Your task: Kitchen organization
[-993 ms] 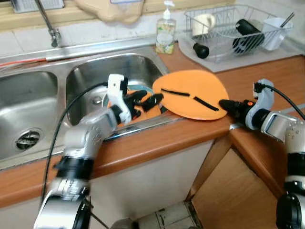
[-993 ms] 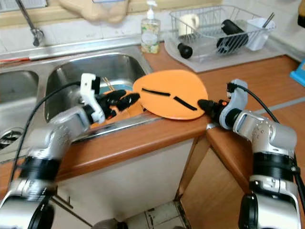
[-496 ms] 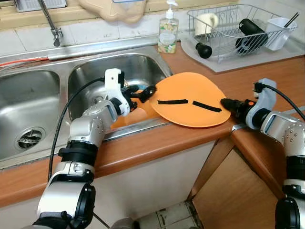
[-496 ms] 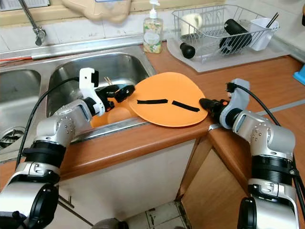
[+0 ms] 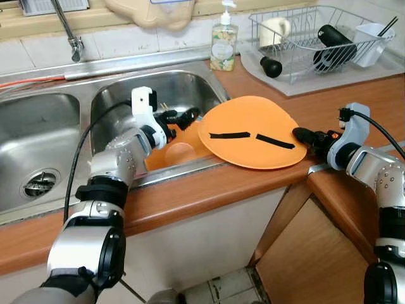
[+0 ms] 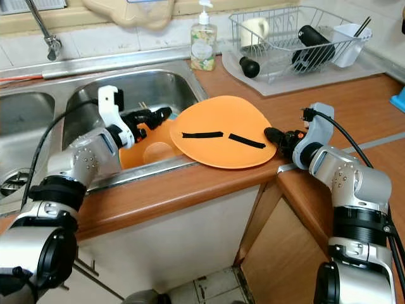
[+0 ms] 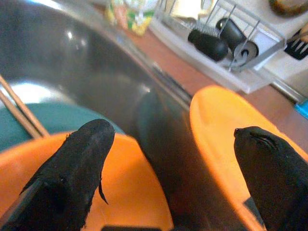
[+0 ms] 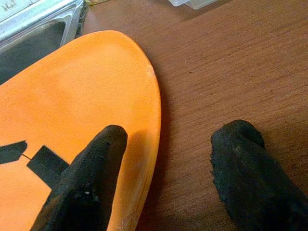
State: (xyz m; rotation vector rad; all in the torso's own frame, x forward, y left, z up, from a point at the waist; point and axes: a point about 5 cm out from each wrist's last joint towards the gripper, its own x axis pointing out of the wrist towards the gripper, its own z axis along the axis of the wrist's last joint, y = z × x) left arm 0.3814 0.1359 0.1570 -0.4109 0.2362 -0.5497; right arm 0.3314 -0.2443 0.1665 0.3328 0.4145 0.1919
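Right gripper (image 8: 163, 168) astride plate (image 8: 72, 120) rim

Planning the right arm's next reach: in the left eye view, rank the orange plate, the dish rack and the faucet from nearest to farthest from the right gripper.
1. Orange plate: right at the right gripper's fingertips, on the counter toward the sink.
2. Dish rack: behind the gripper, at the back of the counter.
3. Faucet: far across the right sink basin, on the robot's left.
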